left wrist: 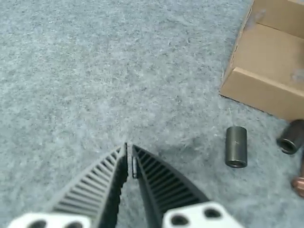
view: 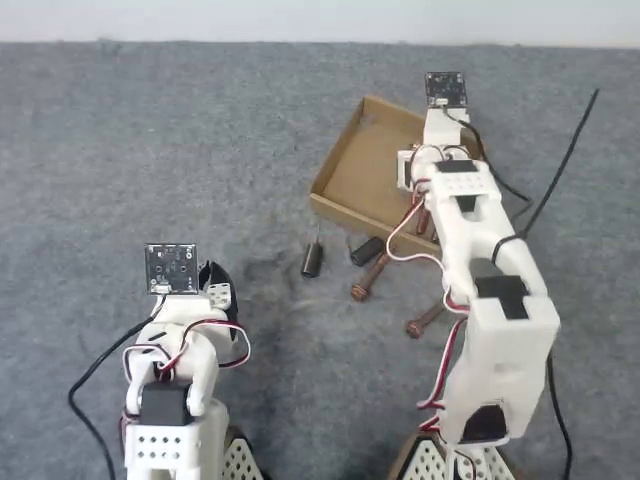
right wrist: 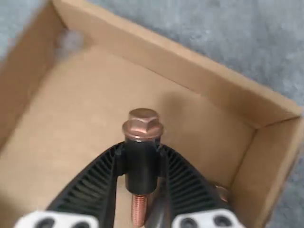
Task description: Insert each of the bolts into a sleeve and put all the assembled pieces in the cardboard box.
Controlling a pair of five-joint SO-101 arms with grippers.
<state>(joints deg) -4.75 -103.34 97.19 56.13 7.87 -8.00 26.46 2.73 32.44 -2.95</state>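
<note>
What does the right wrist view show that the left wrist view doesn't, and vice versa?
Right wrist view: the right pincer is shut on a dark sleeve with a copper bolt through it, held over the inside of the cardboard box.
Left wrist view: the left pincer is shut and empty over the carpet. Two loose sleeves and the end of a loose bolt lie outside the box.
Both: the cardboard box, seen from the inside in one and from an outer corner in the other, and the grey carpet.
</note>
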